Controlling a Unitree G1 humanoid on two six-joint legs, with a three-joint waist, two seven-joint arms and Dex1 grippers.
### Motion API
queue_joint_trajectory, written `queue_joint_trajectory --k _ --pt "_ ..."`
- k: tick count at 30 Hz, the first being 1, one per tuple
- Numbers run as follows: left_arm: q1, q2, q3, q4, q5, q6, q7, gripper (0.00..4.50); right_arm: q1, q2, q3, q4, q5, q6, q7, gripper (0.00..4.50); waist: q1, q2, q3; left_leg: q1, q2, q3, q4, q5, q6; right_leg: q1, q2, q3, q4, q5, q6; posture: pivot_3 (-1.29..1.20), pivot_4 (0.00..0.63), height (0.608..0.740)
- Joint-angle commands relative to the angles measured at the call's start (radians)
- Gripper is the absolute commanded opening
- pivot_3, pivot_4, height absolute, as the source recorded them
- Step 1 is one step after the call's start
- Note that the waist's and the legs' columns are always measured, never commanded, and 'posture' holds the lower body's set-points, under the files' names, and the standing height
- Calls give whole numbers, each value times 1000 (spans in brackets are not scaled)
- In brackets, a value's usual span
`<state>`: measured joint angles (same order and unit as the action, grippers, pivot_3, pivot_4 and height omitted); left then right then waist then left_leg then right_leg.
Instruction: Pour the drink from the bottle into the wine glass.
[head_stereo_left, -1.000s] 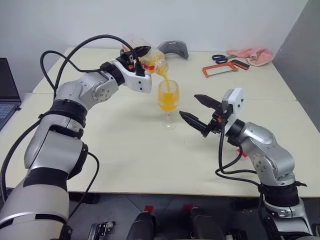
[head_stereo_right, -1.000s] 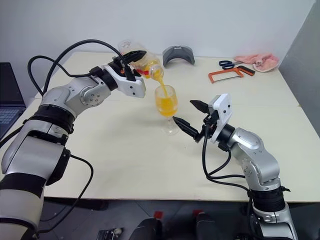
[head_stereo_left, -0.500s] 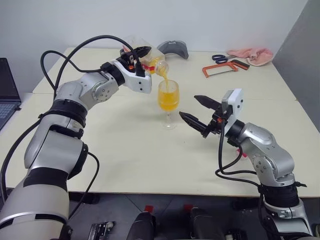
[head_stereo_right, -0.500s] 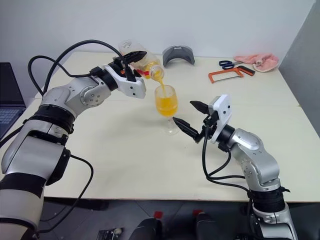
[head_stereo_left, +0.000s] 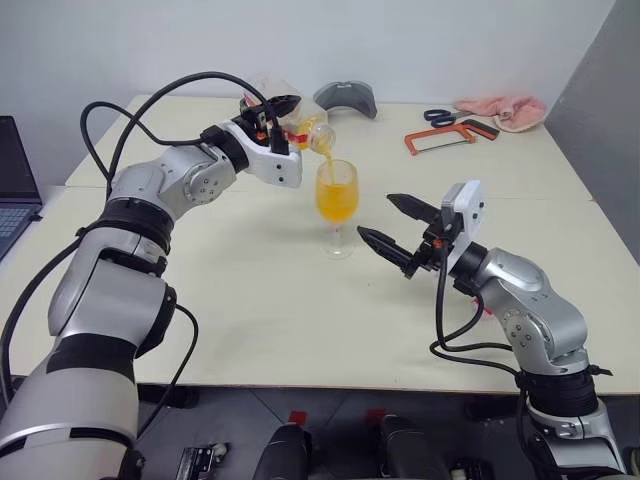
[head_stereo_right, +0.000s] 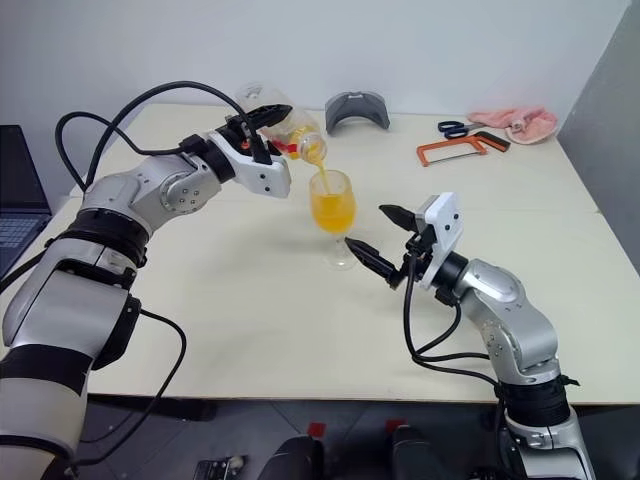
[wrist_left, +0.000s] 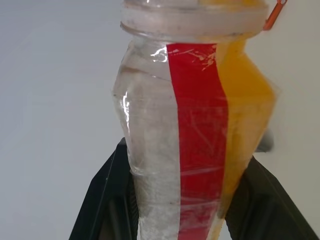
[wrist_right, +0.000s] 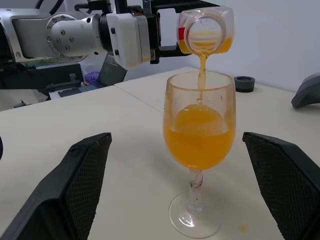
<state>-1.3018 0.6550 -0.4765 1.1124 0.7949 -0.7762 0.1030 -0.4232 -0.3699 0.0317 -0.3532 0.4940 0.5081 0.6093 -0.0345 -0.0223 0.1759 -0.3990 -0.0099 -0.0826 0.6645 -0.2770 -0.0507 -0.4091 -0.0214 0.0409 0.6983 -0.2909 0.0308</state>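
My left gripper (head_stereo_left: 280, 112) is shut on the clear bottle (head_stereo_left: 301, 128) with the red label stripe (wrist_left: 197, 135), held tipped mouth-down above the wine glass (head_stereo_left: 336, 205). A thin stream of orange drink (wrist_right: 201, 75) runs from the bottle's mouth (wrist_right: 205, 31) into the bowl, which is more than half full (wrist_right: 199, 142). The glass stands upright on the table. The black fingers (wrist_left: 107, 200) press both sides of the bottle. My right gripper (head_stereo_left: 378, 215) is open just right of the glass, its fingers (wrist_right: 85, 185) pointing at the glass without touching.
At the table's (head_stereo_left: 250, 300) back lie a grey curved object (head_stereo_left: 347, 98), scissors (head_stereo_left: 445, 115), an orange-framed saw (head_stereo_left: 440, 137) and a pink cloth (head_stereo_left: 505, 110). A laptop (head_stereo_left: 15, 190) sits at the far left. A small dark round object (wrist_right: 244, 83) rests behind the glass.
The drink keeps flowing and its level in the glass has risen a little. Neither arm has moved.
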Motion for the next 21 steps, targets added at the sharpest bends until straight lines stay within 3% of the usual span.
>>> queue_joint_trajectory --k 1,5,11,16,21 --pt "-18 -20 77 1 -116 0 -59 1734 -7 1 -11 -58 15 -11 -2 4500 0 0 0 0 0 0 0 0 0 0 0 0 0 0 0 0 150 740" --pt "0 -42 111 -15 -193 4 -138 1733 -10 0 -12 -60 16 -9 -2 4500 -1 0 0 0 0 0 0 0 0 0 0 0 0 0 0 0 150 740" --pt "65 -124 281 -46 -476 117 -381 1733 -23 -8 4 -63 -11 -24 1 4500 -4 0 0 0 1 0 1 0 -1 0 0 0 1 0 0 0 150 740" --pt "144 -157 430 -162 -689 332 -514 1733 -24 -47 42 -105 -32 -9 28 4500 -18 0 0 0 1 -1 1 1 -1 0 0 0 1 0 0 0 150 740" --pt "330 -139 583 -341 -881 592 -584 1708 -28 -80 124 -190 -31 85 26 4500 -37 1 -1 1 3 -4 0 1 -1 0 0 0 2 0 0 0 150 740"
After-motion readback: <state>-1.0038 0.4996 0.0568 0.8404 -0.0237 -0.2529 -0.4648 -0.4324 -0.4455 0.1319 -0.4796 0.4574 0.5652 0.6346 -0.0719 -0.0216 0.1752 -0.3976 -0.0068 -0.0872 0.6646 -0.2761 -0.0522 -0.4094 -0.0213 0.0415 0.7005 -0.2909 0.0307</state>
